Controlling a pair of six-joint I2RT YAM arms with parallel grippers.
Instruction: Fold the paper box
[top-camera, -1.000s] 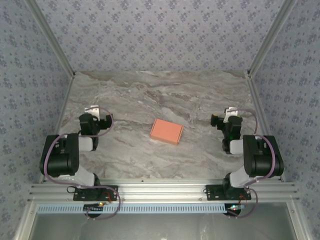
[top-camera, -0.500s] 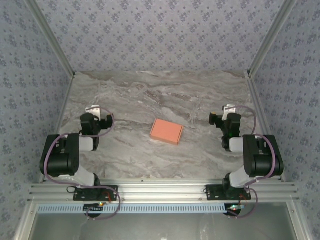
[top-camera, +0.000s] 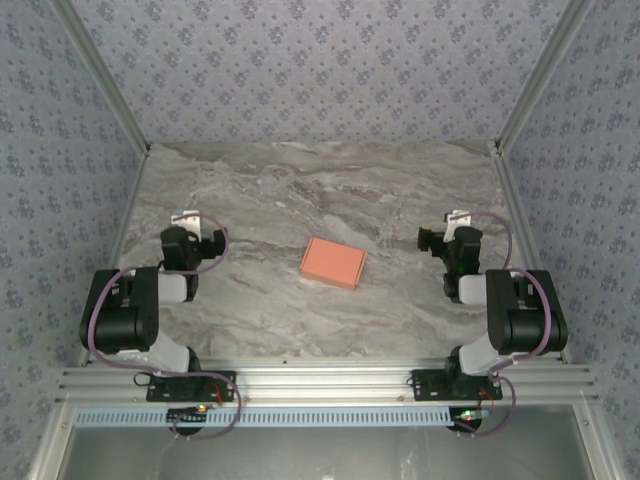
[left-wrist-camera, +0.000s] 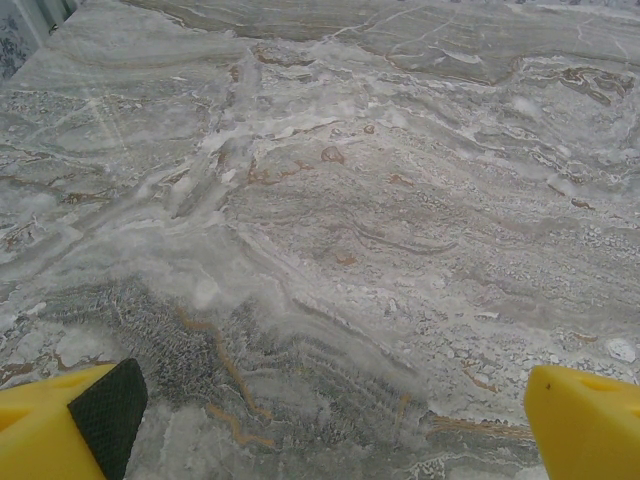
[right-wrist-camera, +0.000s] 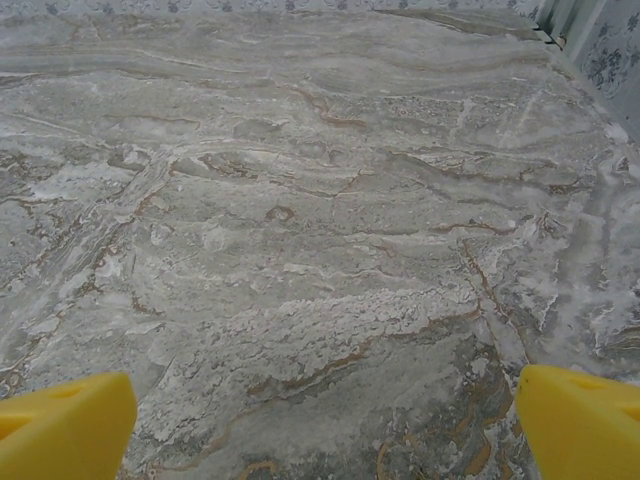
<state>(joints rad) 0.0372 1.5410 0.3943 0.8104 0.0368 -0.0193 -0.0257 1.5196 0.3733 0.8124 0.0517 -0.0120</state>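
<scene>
The paper box (top-camera: 334, 262) lies flat on the table (top-camera: 300, 190), near the middle. It sits between the left jaws and the right jaws, well apart from both. The left jaws are wide open and hold nothing, with bare table under their yellow fingertips (left-wrist-camera: 585, 420). The right jaws are wide open too, off to the right side. Neither pair touches the box.

Left gripper (left-wrist-camera: 328, 425) spread wide, right gripper (right-wrist-camera: 322, 425) likewise, both empty
</scene>
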